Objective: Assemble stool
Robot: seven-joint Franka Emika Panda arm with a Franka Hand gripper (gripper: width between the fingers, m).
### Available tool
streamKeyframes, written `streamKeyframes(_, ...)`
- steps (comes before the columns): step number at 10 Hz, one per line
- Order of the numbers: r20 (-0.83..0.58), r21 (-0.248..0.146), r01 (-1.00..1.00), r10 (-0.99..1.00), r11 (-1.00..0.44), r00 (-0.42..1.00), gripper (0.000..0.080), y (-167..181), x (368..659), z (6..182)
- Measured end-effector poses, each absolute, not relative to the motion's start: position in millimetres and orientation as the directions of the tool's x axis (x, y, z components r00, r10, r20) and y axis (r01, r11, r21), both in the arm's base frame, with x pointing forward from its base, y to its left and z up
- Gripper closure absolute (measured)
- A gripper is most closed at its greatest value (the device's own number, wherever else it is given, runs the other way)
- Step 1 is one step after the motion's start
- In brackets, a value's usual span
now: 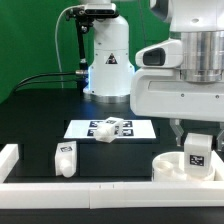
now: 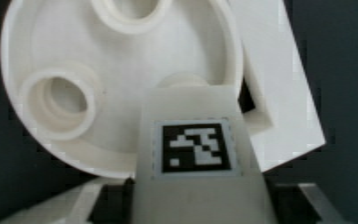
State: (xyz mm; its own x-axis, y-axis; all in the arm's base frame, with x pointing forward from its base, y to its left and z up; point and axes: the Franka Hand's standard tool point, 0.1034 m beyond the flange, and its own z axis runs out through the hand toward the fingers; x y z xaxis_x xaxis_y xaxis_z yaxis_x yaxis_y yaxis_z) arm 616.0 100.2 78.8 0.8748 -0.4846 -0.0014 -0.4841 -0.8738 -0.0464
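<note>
The round white seat (image 1: 170,168) lies flat at the exterior view's lower right, against the front rail. In the wrist view the seat (image 2: 176,55) shows two round sockets. My gripper (image 1: 197,138) is shut on a chunky white leg (image 1: 197,153) with a square tag and holds it upright over the seat's top face. In the wrist view the leg (image 2: 197,150) sits between my fingers (image 2: 101,205), its end over the seat beside one socket (image 2: 59,102). A second leg (image 1: 66,158) lies on the table at the left. A third leg (image 1: 110,128) lies on the marker board.
The marker board (image 1: 82,129) lies flat at mid-table. A long white rail (image 1: 80,188) runs along the front edge and turns up at the left (image 1: 8,160). The arm's white base (image 1: 108,60) stands behind the board.
</note>
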Motion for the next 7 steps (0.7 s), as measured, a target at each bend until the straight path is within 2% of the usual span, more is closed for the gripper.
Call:
streamKeyframes(2,-0.022,-0.035,-0.737,-0.737,-0.674,0.675,0.0465,103.6,612.2,80.9)
streamKeyframes(3,-0.031,-0.016,-0.847,-0.846,-0.531,0.532,0.0465,105.9,609.6,80.2)
streamKeyframes(4,-0.027,-0.003,-0.952,-0.952,-0.305,0.305,0.0465,107.1,607.9,78.0)
streamKeyframes(7,-0.04,0.003,-0.992,-0.991,-0.126,0.125,0.0465,108.5,605.8,75.5)
